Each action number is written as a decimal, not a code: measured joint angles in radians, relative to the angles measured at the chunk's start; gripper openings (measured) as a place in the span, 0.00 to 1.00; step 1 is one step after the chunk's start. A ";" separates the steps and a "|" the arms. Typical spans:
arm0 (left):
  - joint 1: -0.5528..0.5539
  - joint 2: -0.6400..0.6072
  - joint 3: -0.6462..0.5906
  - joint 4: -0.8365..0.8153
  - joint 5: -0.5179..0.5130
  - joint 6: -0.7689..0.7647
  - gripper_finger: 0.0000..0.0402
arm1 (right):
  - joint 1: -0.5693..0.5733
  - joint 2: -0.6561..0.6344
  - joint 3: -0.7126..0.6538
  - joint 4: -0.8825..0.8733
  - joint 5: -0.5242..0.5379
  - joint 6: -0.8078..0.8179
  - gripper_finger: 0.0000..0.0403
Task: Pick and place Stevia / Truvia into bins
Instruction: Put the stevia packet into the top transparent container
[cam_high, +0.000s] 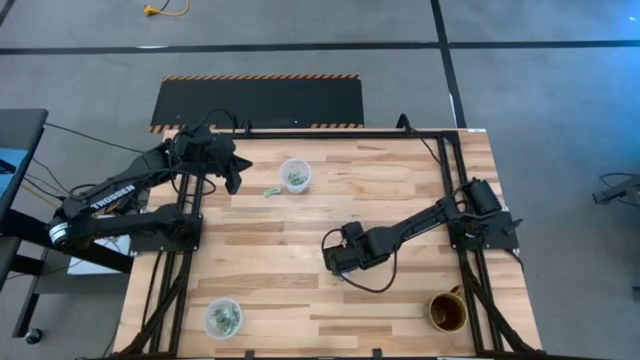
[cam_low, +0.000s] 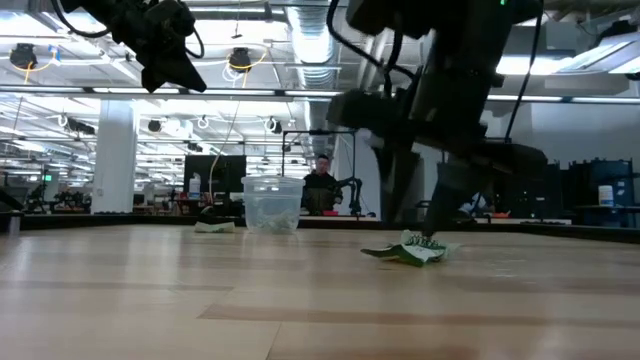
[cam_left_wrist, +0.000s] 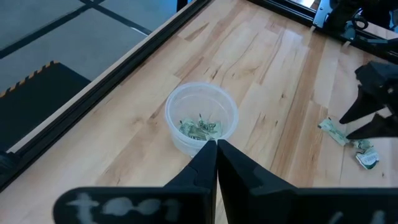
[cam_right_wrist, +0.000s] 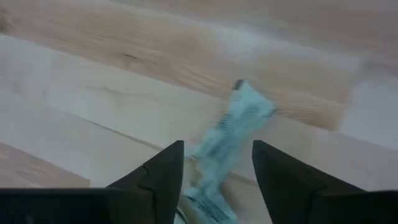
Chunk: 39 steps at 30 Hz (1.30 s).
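Note:
My right gripper (cam_high: 330, 258) is low at the table's middle, open, its fingers astride a crumpled green-and-white packet (cam_right_wrist: 239, 121) that lies flat on the wood. My left gripper (cam_left_wrist: 216, 146) is shut and empty, raised over the table's far left part beside the far clear cup (cam_left_wrist: 231, 106), which stands upright with a few packets inside. One loose packet (cam_high: 271, 191) lies on the table next to that cup. A second clear cup (cam_high: 208, 318), with packets in it, stands near the table's near left corner.
A brown mug (cam_high: 447, 312) stands near the table's near right corner. Black frame rails run along the table's left, right and far edges. Bare wood lies between the two cups and right of the far cup. A person (cam_low: 322, 185) shows far behind the table.

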 joint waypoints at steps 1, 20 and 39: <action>0.000 0.000 0.000 0.000 0.000 0.000 0.00 | -0.003 0.008 0.001 0.012 0.000 0.009 0.47; 0.000 0.005 0.001 0.000 0.001 0.000 0.00 | -0.049 0.060 0.001 0.037 -0.006 0.019 0.26; 0.000 0.005 0.001 0.000 0.000 0.000 0.00 | -0.129 0.067 0.249 -0.137 0.292 -0.318 0.01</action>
